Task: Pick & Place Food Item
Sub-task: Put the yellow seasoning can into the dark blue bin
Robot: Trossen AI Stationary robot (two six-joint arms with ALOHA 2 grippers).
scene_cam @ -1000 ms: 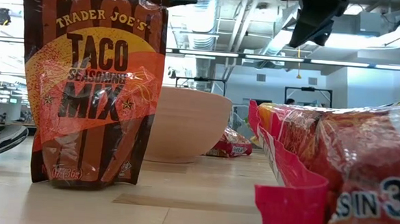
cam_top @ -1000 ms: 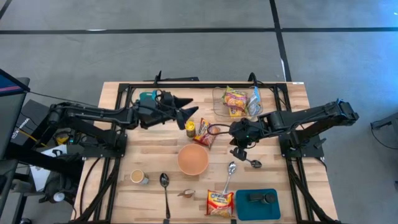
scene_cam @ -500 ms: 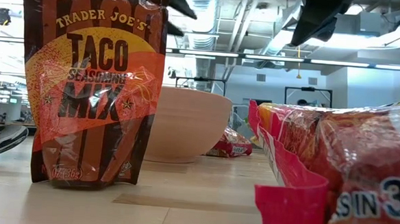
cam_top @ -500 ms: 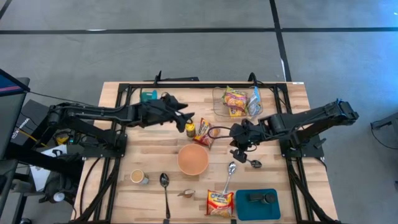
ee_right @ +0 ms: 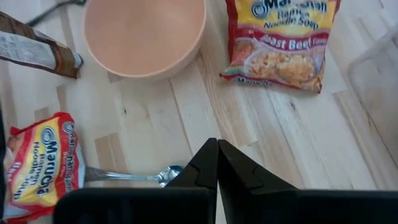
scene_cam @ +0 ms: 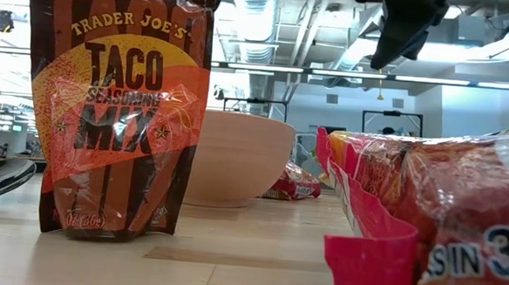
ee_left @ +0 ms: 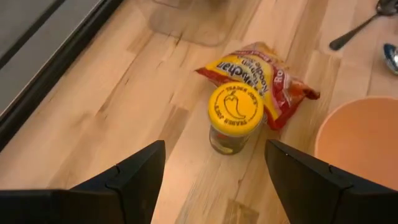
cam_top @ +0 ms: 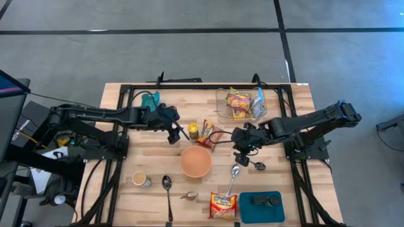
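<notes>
Left gripper, fingers spread, hovers beside the yellow-lidded jar; the bowl sits empty.

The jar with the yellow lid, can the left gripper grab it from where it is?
Probably yes. The left gripper is open and points at the jar, which stands upright between its fingers' line of sight. Only the ramen packet lies behind, touching the jar; the near side looks free.
</notes>
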